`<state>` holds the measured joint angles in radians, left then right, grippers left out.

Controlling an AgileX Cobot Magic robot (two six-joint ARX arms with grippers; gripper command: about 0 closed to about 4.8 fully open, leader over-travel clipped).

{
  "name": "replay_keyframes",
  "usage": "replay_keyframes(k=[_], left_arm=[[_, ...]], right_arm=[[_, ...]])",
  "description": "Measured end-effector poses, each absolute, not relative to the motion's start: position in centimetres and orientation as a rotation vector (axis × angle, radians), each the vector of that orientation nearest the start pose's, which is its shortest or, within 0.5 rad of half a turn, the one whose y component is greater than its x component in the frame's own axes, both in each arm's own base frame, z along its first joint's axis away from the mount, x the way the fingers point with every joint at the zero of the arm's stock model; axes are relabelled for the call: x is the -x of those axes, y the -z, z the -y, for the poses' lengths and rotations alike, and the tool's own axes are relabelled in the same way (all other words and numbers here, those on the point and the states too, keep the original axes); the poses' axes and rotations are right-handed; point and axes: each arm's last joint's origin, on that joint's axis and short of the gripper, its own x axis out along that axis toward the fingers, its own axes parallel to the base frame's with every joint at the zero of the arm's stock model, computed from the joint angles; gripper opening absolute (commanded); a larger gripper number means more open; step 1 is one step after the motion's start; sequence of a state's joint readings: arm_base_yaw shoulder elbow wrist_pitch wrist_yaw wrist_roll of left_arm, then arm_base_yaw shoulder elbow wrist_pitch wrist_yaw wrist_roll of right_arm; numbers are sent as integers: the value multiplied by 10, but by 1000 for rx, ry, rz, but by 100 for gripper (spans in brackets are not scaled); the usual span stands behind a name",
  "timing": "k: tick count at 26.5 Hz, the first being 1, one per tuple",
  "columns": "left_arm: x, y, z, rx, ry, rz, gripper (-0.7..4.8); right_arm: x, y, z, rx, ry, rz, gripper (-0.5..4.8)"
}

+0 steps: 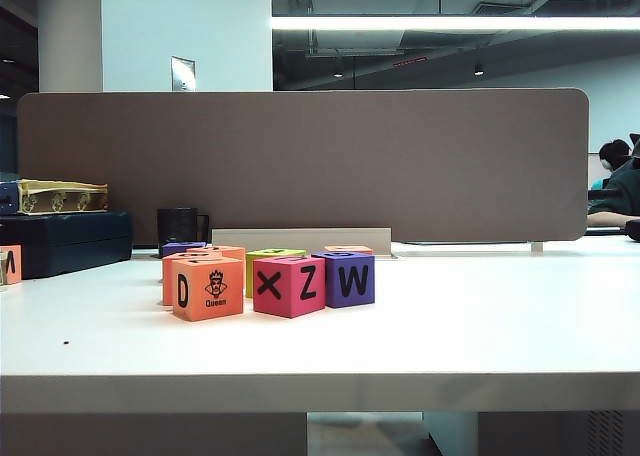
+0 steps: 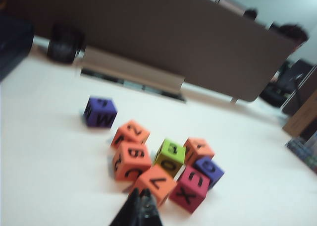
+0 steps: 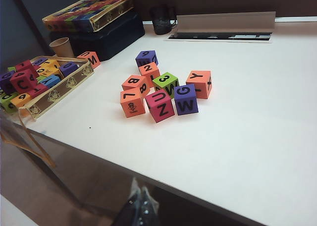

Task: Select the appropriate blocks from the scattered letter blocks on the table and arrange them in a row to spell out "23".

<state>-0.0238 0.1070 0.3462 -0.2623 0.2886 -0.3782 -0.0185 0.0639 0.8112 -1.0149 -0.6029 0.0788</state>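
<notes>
Right wrist view shows the green block [image 3: 166, 82], 3 on top, just behind the pink block [image 3: 160, 106]. The orange block [image 3: 149, 70], marked 2, is a bit farther behind. The left gripper [image 2: 140, 206] hangs well away from the pink block, pinched closed and empty. The right gripper [image 3: 140, 206] waits well apart from it, closed too. It is probably best to open wide and drop straight down, so the neighbours aren't bumped. The cubes look soft and dull on the smooth white table [image 3: 247, 137].
</notes>
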Motion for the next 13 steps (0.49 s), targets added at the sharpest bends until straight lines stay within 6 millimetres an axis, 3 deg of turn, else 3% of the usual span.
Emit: replay_keyframes(k=[7, 10, 13], left_arm=[[-114, -271, 13, 311, 334, -284, -6], [-146, -290, 15, 290, 357, -358, -6], [-168, -297, 21, 293, 383, -426, -6]], right_arm=[[16, -307, -17, -159, -571, -282, -1], [16, -307, -17, -156, -571, -273, -1], [15, -309, -17, -151, -572, -258, -1]])
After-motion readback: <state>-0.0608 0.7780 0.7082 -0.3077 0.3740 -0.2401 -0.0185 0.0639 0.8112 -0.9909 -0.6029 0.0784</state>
